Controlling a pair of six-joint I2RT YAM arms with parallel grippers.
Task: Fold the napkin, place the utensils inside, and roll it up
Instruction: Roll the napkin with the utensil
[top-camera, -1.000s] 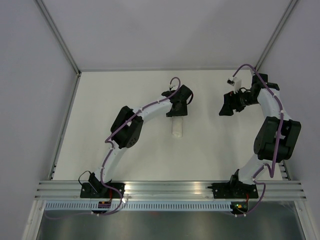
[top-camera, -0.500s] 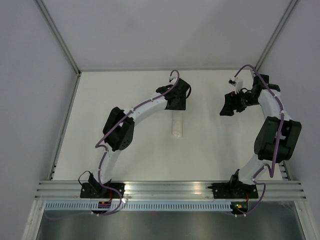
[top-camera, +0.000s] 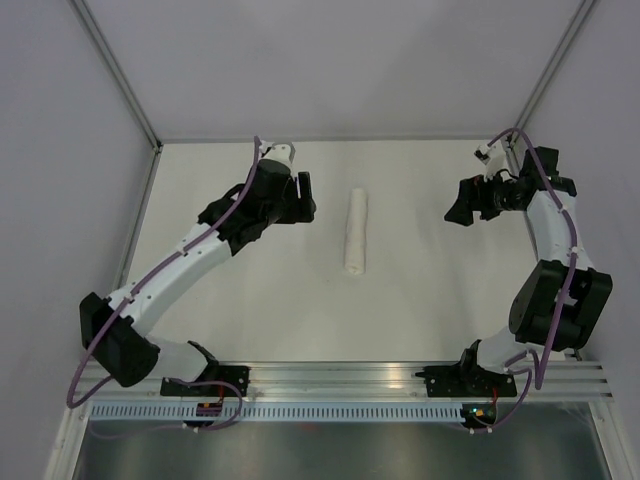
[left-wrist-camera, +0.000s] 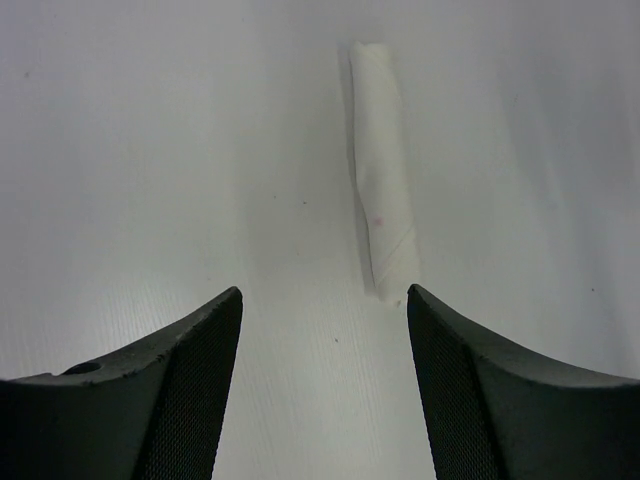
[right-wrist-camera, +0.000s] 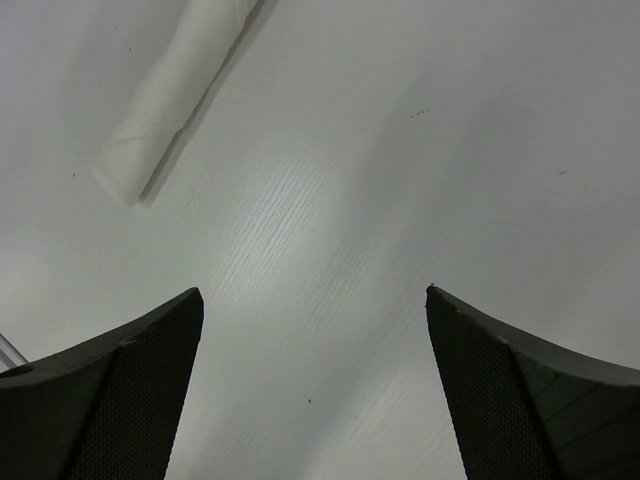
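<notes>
The napkin (top-camera: 355, 232) lies rolled into a slim white cylinder in the middle of the white table, its long axis running near to far. It also shows in the left wrist view (left-wrist-camera: 383, 222) and in the right wrist view (right-wrist-camera: 170, 92). No knife is in view; the utensils are hidden. My left gripper (top-camera: 306, 199) is open and empty, left of the roll and apart from it. In its wrist view (left-wrist-camera: 322, 305) the jaws stand wide over bare table. My right gripper (top-camera: 455, 209) is open and empty, right of the roll, also shown in its wrist view (right-wrist-camera: 312, 300).
The white table (top-camera: 430, 300) is bounded by grey walls on the left, far and right sides. A metal rail (top-camera: 340, 378) with both arm bases runs along the near edge.
My left arm has pulled away from over the roll and swung to the left, leaving the whole roll in view. My right gripper has shifted slightly toward the far right.
</notes>
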